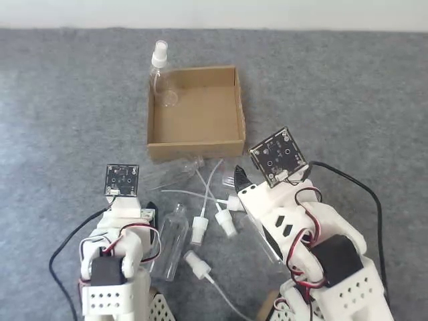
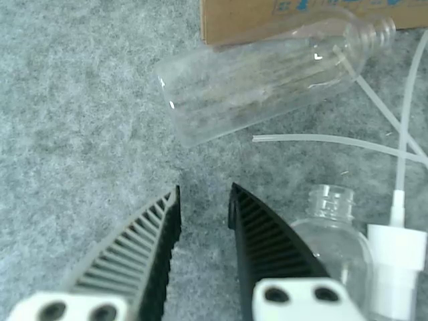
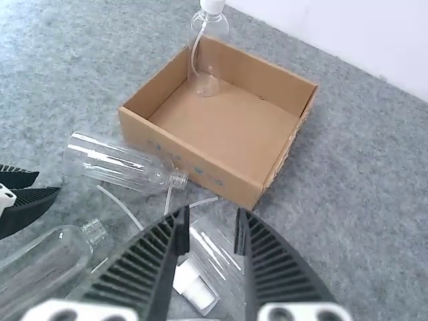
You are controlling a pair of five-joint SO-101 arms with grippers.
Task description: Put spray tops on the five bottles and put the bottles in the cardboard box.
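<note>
The cardboard box [image 1: 194,114] [image 3: 221,127] lies open at the far middle of the table. One clear bottle with a spray top [image 1: 159,70] [image 3: 204,40] stands in its far-left corner. A bare bottle [image 1: 175,171] [image 2: 267,73] [image 3: 120,164] lies just in front of the box. Another bare bottle [image 1: 170,241] [image 2: 331,234] [image 3: 40,264] lies beside my left gripper [image 1: 150,208] [image 2: 204,200], which is open and holds nothing. Loose spray tops [image 1: 200,227] [image 2: 394,261] lie between the arms. My right gripper [image 1: 239,179] [image 3: 210,227] hangs mostly shut over a clear bottle [image 3: 214,251] and a white spray top [image 3: 194,284].
Thin white dip tubes [image 1: 210,177] [image 2: 334,140] trail across the grey felt in front of the box. A pale wall runs along the far edge of the table. A black cable [image 1: 364,194] loops right of the right arm.
</note>
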